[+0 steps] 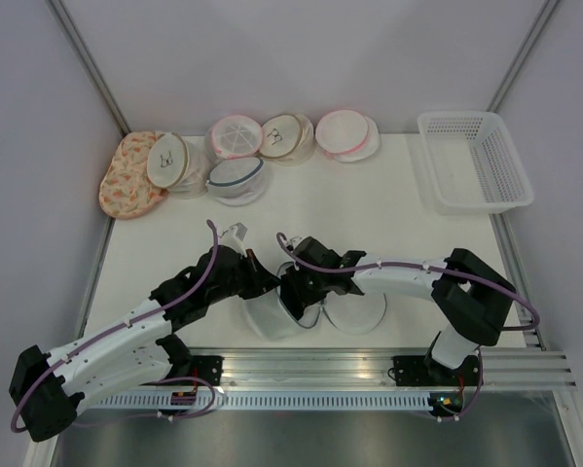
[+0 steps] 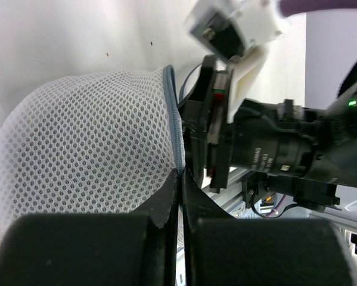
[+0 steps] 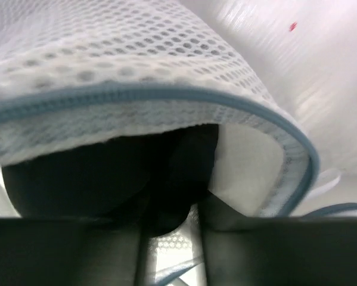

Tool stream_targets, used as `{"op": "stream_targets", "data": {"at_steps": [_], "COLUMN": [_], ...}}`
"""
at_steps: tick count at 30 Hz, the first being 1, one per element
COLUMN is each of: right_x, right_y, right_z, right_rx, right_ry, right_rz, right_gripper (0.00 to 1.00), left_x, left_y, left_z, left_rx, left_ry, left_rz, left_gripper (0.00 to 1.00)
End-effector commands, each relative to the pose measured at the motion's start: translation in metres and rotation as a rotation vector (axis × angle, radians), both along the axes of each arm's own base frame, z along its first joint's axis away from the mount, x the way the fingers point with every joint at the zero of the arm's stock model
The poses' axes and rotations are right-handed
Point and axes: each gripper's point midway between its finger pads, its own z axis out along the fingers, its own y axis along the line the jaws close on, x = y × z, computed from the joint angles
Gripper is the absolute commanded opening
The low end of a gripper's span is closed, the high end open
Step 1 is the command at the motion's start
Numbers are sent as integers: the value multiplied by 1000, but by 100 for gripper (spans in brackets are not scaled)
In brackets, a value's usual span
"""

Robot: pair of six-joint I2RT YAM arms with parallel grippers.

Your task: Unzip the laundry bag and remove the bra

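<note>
Laundry bag [image 1: 274, 319]: it lies on the table [image 1: 388, 219] at the near edge, between your two arms and well apart from the other bags [image 1: 289, 136] at the back.
Left gripper [image 2: 179, 179]: its fingers are pressed together on the bag's grey-blue zipper rim [image 2: 173, 107], pinning that edge so the mouth cannot slide away as you reach in.
Mouth: the rim arches up in the right wrist view, so this side looks unzipped.
Bra [image 3: 89, 179]: a dark mass under the lifted mesh, not out yet.
Right gripper [image 1: 299, 292]: it sits at the mouth, aimed inside. Its fingers are still a little apart, closing on the dark fabric.
</note>
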Motion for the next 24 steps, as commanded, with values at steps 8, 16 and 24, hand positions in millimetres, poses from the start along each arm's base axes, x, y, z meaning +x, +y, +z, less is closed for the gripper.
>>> {"op": "stream_targets", "data": {"at_steps": [8, 16, 24], "right_x": [-3, -3, 51], "right_y": [19, -5, -76], "right_z": [55, 140, 211], "right_rx": [149, 253, 137], "right_ry": [-63, -219, -482], "right_rz": [48, 27, -336], "right_gripper": [0, 1, 0], "left_x": [-1, -1, -3], "left_y": [-3, -1, 0], "left_z": [9, 5, 3], "left_rx": [-44, -41, -39], "left_ry": [-14, -6, -2], "left_rz": [8, 12, 11], "left_gripper": [2, 2, 2]}}
